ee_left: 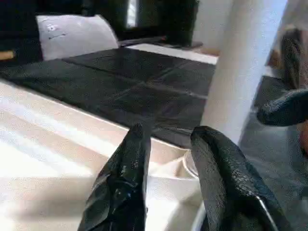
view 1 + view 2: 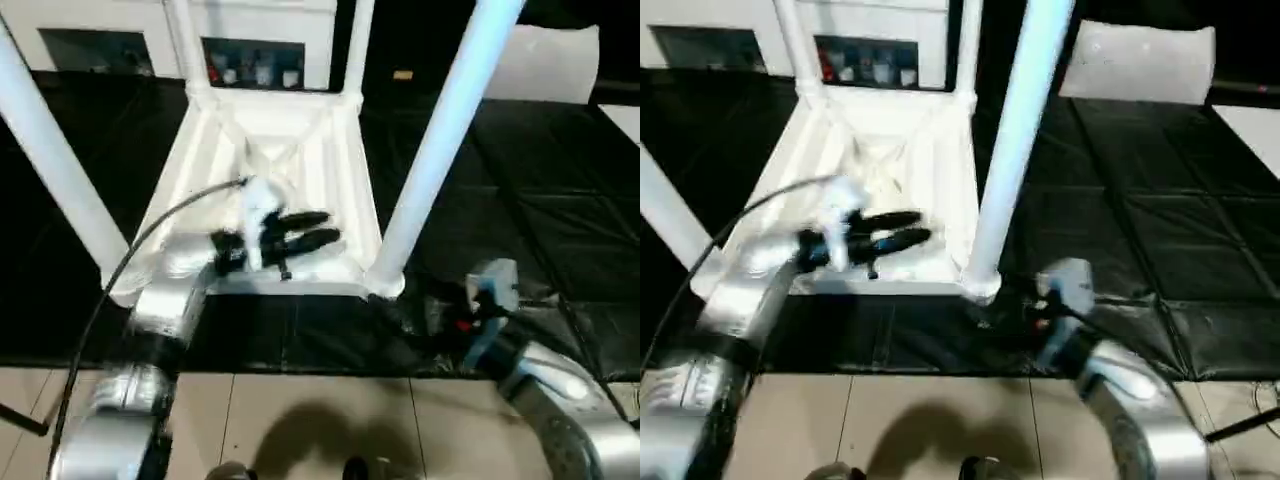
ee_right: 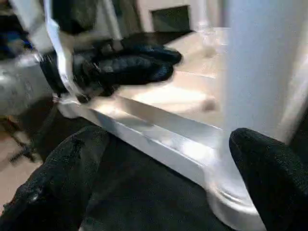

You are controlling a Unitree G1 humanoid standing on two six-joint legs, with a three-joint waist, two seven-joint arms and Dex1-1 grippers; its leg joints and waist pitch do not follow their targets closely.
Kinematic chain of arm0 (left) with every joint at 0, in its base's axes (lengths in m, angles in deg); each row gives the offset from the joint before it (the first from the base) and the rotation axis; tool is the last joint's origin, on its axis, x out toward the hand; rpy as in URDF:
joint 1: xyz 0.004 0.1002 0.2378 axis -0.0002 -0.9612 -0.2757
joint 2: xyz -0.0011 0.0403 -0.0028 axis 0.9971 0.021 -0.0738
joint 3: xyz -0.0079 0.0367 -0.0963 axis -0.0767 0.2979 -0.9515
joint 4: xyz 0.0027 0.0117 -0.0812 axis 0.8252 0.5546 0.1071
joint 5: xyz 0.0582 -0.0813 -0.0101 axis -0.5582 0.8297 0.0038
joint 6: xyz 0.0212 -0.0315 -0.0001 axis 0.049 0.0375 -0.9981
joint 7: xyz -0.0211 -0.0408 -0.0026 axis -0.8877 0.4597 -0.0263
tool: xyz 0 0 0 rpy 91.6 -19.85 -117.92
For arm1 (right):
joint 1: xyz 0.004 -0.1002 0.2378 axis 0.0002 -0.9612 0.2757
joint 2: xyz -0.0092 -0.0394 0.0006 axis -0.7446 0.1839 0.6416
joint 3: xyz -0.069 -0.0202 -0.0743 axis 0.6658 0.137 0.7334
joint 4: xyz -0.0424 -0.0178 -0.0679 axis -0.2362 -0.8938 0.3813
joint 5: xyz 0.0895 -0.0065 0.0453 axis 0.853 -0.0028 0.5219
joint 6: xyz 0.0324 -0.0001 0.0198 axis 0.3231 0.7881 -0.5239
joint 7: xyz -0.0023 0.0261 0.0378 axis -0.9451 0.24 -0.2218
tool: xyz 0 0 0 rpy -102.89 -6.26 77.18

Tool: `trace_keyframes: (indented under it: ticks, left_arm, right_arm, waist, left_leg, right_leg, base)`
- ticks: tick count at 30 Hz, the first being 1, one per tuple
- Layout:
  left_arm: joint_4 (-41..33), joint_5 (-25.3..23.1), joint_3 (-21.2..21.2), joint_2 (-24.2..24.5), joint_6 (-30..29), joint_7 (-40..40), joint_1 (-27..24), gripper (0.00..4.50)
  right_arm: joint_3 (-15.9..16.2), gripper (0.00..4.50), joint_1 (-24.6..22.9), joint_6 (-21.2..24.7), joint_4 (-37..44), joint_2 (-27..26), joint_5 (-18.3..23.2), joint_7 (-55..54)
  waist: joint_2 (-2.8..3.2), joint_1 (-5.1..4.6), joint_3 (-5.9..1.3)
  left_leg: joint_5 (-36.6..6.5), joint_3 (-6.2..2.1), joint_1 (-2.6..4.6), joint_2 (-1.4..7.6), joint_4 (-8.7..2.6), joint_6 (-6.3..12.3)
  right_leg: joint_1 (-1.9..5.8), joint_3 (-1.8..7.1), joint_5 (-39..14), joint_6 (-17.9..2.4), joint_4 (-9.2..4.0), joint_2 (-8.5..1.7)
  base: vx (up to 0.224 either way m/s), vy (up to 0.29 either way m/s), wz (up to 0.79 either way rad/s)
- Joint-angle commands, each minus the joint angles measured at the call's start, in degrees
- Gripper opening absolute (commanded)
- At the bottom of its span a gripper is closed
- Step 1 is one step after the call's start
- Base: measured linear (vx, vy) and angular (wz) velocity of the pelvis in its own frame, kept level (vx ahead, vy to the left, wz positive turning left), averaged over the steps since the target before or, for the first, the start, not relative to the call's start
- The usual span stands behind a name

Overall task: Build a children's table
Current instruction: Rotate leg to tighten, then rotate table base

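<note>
Left wrist view: the left gripper (image 1: 166,159) is seen with its fingers slightly parted and nothing between them, held over the upturned tabletop (image 2: 335,170) on the black mat (image 2: 520,180). The right gripper (image 3: 168,183) is spread wide, empty, just beside the base of the near right leg (image 2: 445,130). Four legs are seen standing in the corner sockets.

The upturned tabletop (image 2: 330,150) is white plastic, smooth with a soft sheen on its ribbed underside, and its 4 legs (image 2: 440,140) are smooth, glossy white tubes. It lies on black mats (image 2: 520,200) of dull, faintly creased material with visible seams. Both forearms (image 2: 160,310) look like brushed silver metal. The left end effector (image 2: 300,232) has 2 black fingers (image 1: 122,178) with a rubbery, slightly wrinkled shine. The near floor (image 2: 320,410) is pale, matt tile.
</note>
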Motion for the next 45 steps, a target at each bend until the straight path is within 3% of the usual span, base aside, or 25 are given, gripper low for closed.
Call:
trace_keyframes:
  ticks: [1, 3, 4, 6, 7, 8, 9, 10, 13, 14, 17, 18, 19, 20, 21, 22, 23, 24, 26, 29, 30, 35, 39, 41, 45]
  left_arm:
    - [-10.29, 2.11, -1.2, 0.0, -5.58, 3.63, -4.58, 1.82]
    - [-17.14, 2.53, -1.6, -0.53, -8.53, 6.57, -9.69, 1.91]
    - [-19.88, 2.74, -1.74, -0.73, -9.64, 7.72, -11.77, 2.12]
    - [-23.6, 2.92, -1.81, -0.62, -11.19, 9.06, -14.84, 2.26]
    - [-29.69, 3.29, -1.99, -0.36, -13.15, 11.18, -20.64, 2.34]
    - [-32.17, 3.57, -2.08, -0.23, -13.99, 12.04, -23.06, 2.34]
    - [-32.17, 3.57, -2.08, -0.23, -13.99, 12.04, -23.06, 2.45]
    - [-34.6, 3.66, -2.19, -0.13, -14.6, 13.0, -25.4, 2.59]
    - [-40.42, 2.82, -3.19, -0.5, -14.71, 16.35, -31.42, 2.77]
    - [-41.58, 2.0, -3.66, -0.94, -14.22, 17.57, -32.88, 2.81]
    - [-43.89, -0.24, -4.32, -1.82, -13.39, 21.58, -35.63, 3.12]
    - [-43.89, -0.24, -4.32, -1.82, -13.39, 21.58, -35.63, 3.18]
    - [-44.24, -1.48, -4.87, -2.81, -12.26, 24.12, -36.42, 3.24]
    - [-44.45, -1.89, -5.28, -3.49, -11.74, 25.64, -36.82, 3.33]
    - [-44.49, -3.56, -6.22, -4.69, -10.37, 29.09, -37.49, 3.42]
    - [-44.68, -4.11, -6.41, -4.93, -9.99, 30.36, -37.8, 3.51]
    - [-44.9, -4.48, -6.82, -5.37, -9.26, 31.51, -38.36, 3.56]
    - [-45.09, -4.61, -7.06, -5.65, -8.83, 32.17, -38.74, 3.6]
    - [-45.91, -3.43, -7.45, -6.5, -8.57, 32.18, -40.17, 3.84]
    - [-47.41, -2.62, -7.21, -6.77, -7.83, 31.74, -44.48, 4.02]
    - [-47.58, -2.7, -7.58, -7.0, -7.19, 32.08, -45.87, 4.11]
    - [-46.08, -4.49, -10.24, -8.12, 0.09, 35.32, -49.09, 4.45]
    - [-41.58, -5.54, -12.38, -9.07, 6.02, 36.93, -49.99, 4.45]
    - [-40.24, -5.8, -13.11, -9.45, 7.33, 38.11, -49.48, 4.45]
    - [-34.08, -5.27, -14.29, -7.89, 9.44, 38.65, -44.71, 4.45]
  right_arm:
    - [0.6, 4.5, 1.88, 0.72, 1.07, -0.46, 0.71, -0.54]
    - [0.79, 4.5, 3.8, 0.07, -0.6, -1.48, 0.03, -1.42]
    - [0.84, 4.5, 4.66, -0.3, -1.38, -1.94, -0.36, -1.83]
    - [0.8, 4.5, 6.12, -1.0, -2.87, -2.71, -1.3, -3.21]
    - [0.04, 4.5, 9.18, -2.41, -6.36, -4.1, -3.24, -6.77]
    - [-0.35, 4.5, 10.43, -3.0, -7.82, -4.59, -3.93, -8.25]
    - [-0.35, 4.5, 10.43, -3.0, -7.82, -4.59, -3.93, -8.25]
    - [-1.06, 4.5, 11.6, -3.39, -9.24, -5.1, -4.27, -9.96]
    - [-3.97, 4.5, 14.4, -5.11, -13.04, -5.94, -5.49, -14.73]
    - [-5.19, 4.5, 15.06, -5.53, -14.09, -6.05, -5.81, -16.34]
    - [-7.76, 4.5, 16.12, -7.03, -16.66, -5.77, -7.22, -20.1]
    - [-7.76, 4.5, 16.12, -7.03, -16.66, -5.77, -7.22, -20.1]
    - [-7.97, 4.5, 15.71, -7.58, -17.06, -5.2, -8.03, -20.53]
    - [-7.72, 4.5, 15.14, -7.36, -16.73, -4.94, -8.11, -20.47]
    - [-7.1, 4.5, 13.67, -6.85, -15.7, -4.59, -8.48, -20.42]
    - [-6.9, 4.5, 13.22, -6.92, -15.49, -4.56, -8.71, -20.51]
    - [-6.52, 4.5, 12.33, -6.63, -14.78, -4.54, -8.75, -20.28]
    - [-6.27, 4.5, 11.76, -6.43, -14.31, -4.53, -8.74, -20.11]
    - [-5.47, 4.5, 10.5, -6.02, -13.38, -4.37, -8.68, -19.82]
    - [-3.52, 4.5, 7.84, -5.61, -11.53, -4.08, -8.59, -18.64]
    - [-2.79, 4.5, 7.06, -5.23, -10.8, -3.95, -8.41, -18.05]
    - [1.06, 4.5, 4.61, -2.64, -7.2, -2.31, -5.67, -12.59]
    - [4.44, 4.5, 2.91, -0.87, -4.31, 0.62, -2.8, -5.89]
    - [4.93, 4.5, 2.64, -0.29, -3.36, 1.24, -1.72, -4.5]
    - [5.58, 4.5, 2.02, 2.7, -0.61, 2.89, 1.95, -0.57]
  waist:
    - [0.49, 0.12, -4.65]
    - [0.44, 0.05, -4.48]
    - [0.53, -0.2, -4.29]
    - [0.61, -0.2, -4.35]
    - [0.37, -0.25, -4.23]
    - [0.35, -0.81, -3.93]
    - [0.35, -0.75, -4.11]
    - [0.68, -0.86, -4.28]
    - [0.63, -1.28, -4.0]
    - [0.76, -1.2, -3.94]
    - [0.86, -1.33, -4.06]
    - [0.73, -1.47, -3.91]
    - [1.15, -1.35, -3.88]
    - [0.71, -1.65, -3.94]
    - [1.29, -1.63, -3.97]
    - [0.81, -2.0, -4.05]
    - [1.27, -1.94, -4.03]
    - [0.86, -2.18, -4.1]
    - [0.79, -2.18, -4.3]
    - [1.13, -2.59, -4.43]
    - [1.06, -2.91, -4.2]
    - [1.14, -3.11, -4.32]
    - [1.24, -3.13, -4.06]
    - [1.4, -3.01, -4.1]
    - [1.81, -2.98, -3.78]
  left_leg:
    - [-10.06, -0.26, -0.01, 2.26, -3.67, 2.43]
    - [-10.96, -0.39, 0.04, 2.36, -3.79, 1.92]
    - [-12.53, -0.41, 0.1, 2.21, -3.79, 1.56]
    - [-13.09, -0.44, 0.32, 2.04, -3.73, 1.35]
    - [-13.12, -0.45, 0.21, 2.05, -3.85, 1.26]
    - [-13.68, -0.66, -0.45, 2.05, -4.21, 0.91]
    - [-13.98, -0.6, -0.26, 1.87, -4.0, 0.67]
    - [-15.44, -0.5, 0.69, 1.75, -3.65, 0.52]
    - [-16.9, -0.66, 0.17, 1.79, -4.03, 0.42]
    - [-18.32, -0.55, 0.67, 1.56, -3.83, 0.45]
    - [-19.32, -0.67, 0.81, 1.46, -3.8, 0.27]
    - [-19.62, -0.74, 0.61, 1.41, -3.92, 0.32]
    - [-20.13, -0.74, 0.78, 1.37, -3.88, 0.23]
    - [-20.45, -0.84, 0.46, 1.23, -3.81, 0.32]
    - [-20.51, -0.94, 0.4, 1.18, -3.86, 0.28]
    - [-20.37, -0.91, 0.12, 1.2, -3.8, 0.56]
    - [-20.64, -0.98, 0.13, 1.11, -3.86, 0.57]
    - [-21.05, -0.91, 0.1, 0.97, -3.68, 0.96]
    - [-20.04, -0.93, -0.19, 0.93, -3.6, 1.34]
    - [-19.82, -0.96, -0.24, 0.82, -3.36, 1.64]
    - [-20.02, -1.01, -0.69, 0.93, -3.6, 1.97]
    - [-20.46, -1.19, -0.56, 1.14, -3.72, 2.69]
    - [-22.25, -1.29, -0.21, 0.92, -3.53, 2.63]
    - [-22.15, -1.46, -0.33, 1.22, -3.83, 2.62]
    - [-25.45, -1.98, 0.4, 1.49, -4.1, 2.15]
  right_leg:
    - [3.65, 2.71, -19.45, -9.97, -3.82, -4.38]
    - [3.44, 2.65, -22.64, -8.93, -4.12, -4.39]
    - [3.17, 2.56, -26.95, -7.25, -4.72, -4.33]
    - [2.81, 2.51, -29.15, -5.45, -5.09, -4.1]
    - [2.76, 2.5, -29.39, -5.18, -5.24, -4.08]
    - [3.0, 2.33, -30.27, -5.08, -5.2, -4.05]
    - [2.93, 2.23, -31.29, -4.31, -5.24, -4.02]
    - [2.18, 2.36, -31.94, -3.55, -5.56, -3.76]
    - [2.35, 2.12, -31.29, -3.2, -5.63, -3.43]
    - [1.93, 2.0, -33.15, -2.17, -6.13, -3.3]
    - [1.94, 1.74, -33.15, -0.76, -6.27, -3.09]
    - [2.08, 1.63, -33.34, -0.35, -6.38, -3.06]
    - [1.92, 1.59, -33.81, -0.12, -6.51, -3.08]
    - [2.24, 1.47, -34.11, 0.56, -6.58, -3.03]
    - [2.29, 1.48, -34.02, 0.63, -6.55, -3.08]
    - [2.39, 1.47, -33.48, 1.1, -6.61, -2.93]
    - [2.4, 1.42, -33.84, 1.26, -6.63, -2.95]
    - [2.22, 1.36, -35.07, 1.62, -6.89, -2.91]
    - [2.38, 1.45, -35.21, 1.72, -6.83, -3.09]
    - [2.18, 1.33, -36.24, 2.11, -7.02, -3.1]
    - [2.24, 1.34, -36.08, 2.02, -7.05, -2.95]
    - [2.12, 1.39, -33.82, 1.42, -6.91, -2.61]
    - [2.04, 1.02, -37.42, 3.09, -7.82, -2.76]
    - [2.16, 1.03, -35.91, 2.69, -7.63, -2.86]
    - [2.26, 0.3, -35.37, 1.63, -8.07, -3.11]
  base:
    - [0.0, 0.0, 0.0]
    - [0.0, 0.0, 0.0]
    - [0.0, 0.0, 0.0]
    - [0.0, 0.0, 0.0]
    - [0.0, 0.0, 0.0]
    - [0.0, 0.0, 0.0]
    - [0.0, 0.0, 0.0]
    - [0.0, 0.0, 0.0]
    - [0.0, 0.0, 0.0]
    - [0.0, 0.0, 0.0]
    - [0.0, 0.0, 0.0]
    - [0.0, 0.0, 0.0]
    - [0.0, 0.0, 0.0]
    - [0.0, 0.0, 0.0]
    - [0.0, 0.0, 0.0]
    - [0.0, 0.0, 0.0]
    - [0.0, 0.0, 0.0]
    - [0.0, 0.0, 0.0]
    - [0.0, 0.0, 0.0]
    - [0.0, 0.0, 0.0]
    - [0.0, 0.0, 0.0]
    - [0.0, 0.0, 0.0]
    - [0.0, 0.0, 0.0]
    - [0.0, 0.0, 0.0]
    - [0.0, 0.0, 0.0]
